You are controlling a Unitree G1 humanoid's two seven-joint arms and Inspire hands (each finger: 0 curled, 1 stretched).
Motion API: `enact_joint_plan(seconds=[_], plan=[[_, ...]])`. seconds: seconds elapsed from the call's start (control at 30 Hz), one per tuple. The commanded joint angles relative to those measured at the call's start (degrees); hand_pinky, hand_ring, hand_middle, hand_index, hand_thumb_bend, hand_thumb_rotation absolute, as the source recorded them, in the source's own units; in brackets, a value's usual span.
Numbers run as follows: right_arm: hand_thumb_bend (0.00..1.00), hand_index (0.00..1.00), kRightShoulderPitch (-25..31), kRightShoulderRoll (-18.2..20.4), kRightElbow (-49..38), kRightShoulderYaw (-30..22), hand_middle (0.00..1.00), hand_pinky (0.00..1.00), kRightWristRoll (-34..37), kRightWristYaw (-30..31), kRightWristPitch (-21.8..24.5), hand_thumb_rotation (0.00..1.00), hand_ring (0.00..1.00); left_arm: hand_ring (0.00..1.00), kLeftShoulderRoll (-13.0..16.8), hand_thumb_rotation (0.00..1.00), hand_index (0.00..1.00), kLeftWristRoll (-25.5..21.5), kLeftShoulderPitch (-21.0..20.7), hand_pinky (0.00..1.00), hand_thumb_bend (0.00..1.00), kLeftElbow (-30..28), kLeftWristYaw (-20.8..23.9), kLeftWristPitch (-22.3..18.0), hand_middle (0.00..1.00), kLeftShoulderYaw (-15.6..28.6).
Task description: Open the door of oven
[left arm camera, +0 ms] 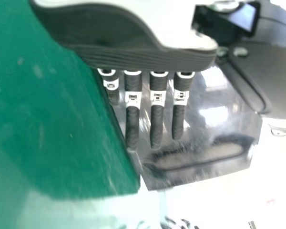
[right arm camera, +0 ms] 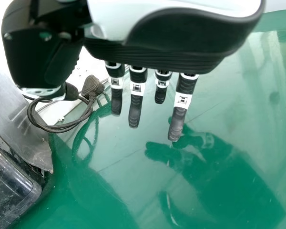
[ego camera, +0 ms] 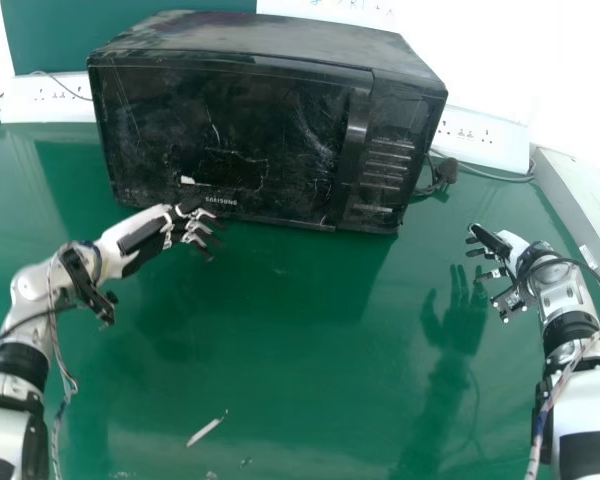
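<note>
Lying by the worktop's (ego camera: 280,360) near edge, left of its middle: a pale scrap (ego camera: 206,429), not part of the job. Next out, over the right side of the worktop, the right hand (ego camera: 510,248), released, fingers loosely straight, nothing in it, well apart from the oven. Left hand (ego camera: 145,236) a bit farther up, over the left part, also released and empty, fingertips close by the lower front of the oven; contact, can't tell.

Oven (ego camera: 250,120) sits toward the worktop's far edge, left of the far right corner, front facing the robot. Door (ego camera: 225,140) looks shut, no gap seen. Upright handle (ego camera: 352,140) at the door's right side, beside the control panel (ego camera: 385,160), no hand on it. Cable plug (ego camera: 446,171) lies just beyond the oven's right side.

Progress: start stage, I'd judge. Hands are out over the worktop, that's all. Left to do: get a hand to the handle, hook or grip it, pull the door, swing it wide.
</note>
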Motion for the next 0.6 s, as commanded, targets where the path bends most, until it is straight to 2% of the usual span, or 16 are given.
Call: enact_joint_plan(seconds=[0.0, 0.07, 0.13, 0.27, 0.43, 0.57], plan=[[0.54, 0.87, 3.20, 1.40, 1.88, 0.51, 0.80, 0.61, -0.17, 1.42, 1.43, 0.51, 0.75, 0.61, 0.19, 0.74, 0.79, -2.20, 1.56, 0.40, 0.99, -3.02, -2.35, 2.08, 0.71, 0.95], [0.53, 0.86, 3.06, 1.39, 1.91, 0.67, 0.80, 0.60, -0.33, 1.72, 1.68, 0.51, 0.74, 0.61, 0.18, 0.76, 0.78, -3.18, 2.44, 0.40, 1.00, -5.89, -2.79, 4.13, 0.72, 1.05], [0.54, 0.87, 3.05, 1.39, 1.93, 0.34, 0.80, 0.64, 0.00, 1.73, 1.91, 0.52, 0.76, 0.62, 0.05, 0.79, 0.78, -4.31, 3.54, 0.42, 1.00, -9.02, -3.07, 6.02, 0.73, 1.20], [0.55, 0.85, 3.16, 1.33, 1.95, 0.00, 0.79, 0.60, 0.28, 1.49, 2.20, 0.49, 0.73, 0.64, -0.53, 0.81, 0.80, -7.62, 5.85, 0.44, 1.00, -15.56, -3.54, 11.02, 0.76, 2.05], [0.54, 0.88, 3.30, 1.14, 1.92, 0.55, 0.81, 0.70, -0.23, 2.01, 1.46, 0.52, 0.76, 0.68, -1.87, 0.81, 0.80, -11.19, 7.77, 0.47, 1.00, -23.30, -1.47, 18.11, 0.76, 2.79], [0.55, 0.89, 3.53, 1.09, 1.92, 0.55, 0.82, 0.68, -0.22, 1.90, 0.92, 0.54, 0.77, 0.69, -2.86, 0.80, 0.79, -13.36, 9.08, 0.47, 1.00, -28.09, 0.14, 21.99, 0.76, 3.32]])
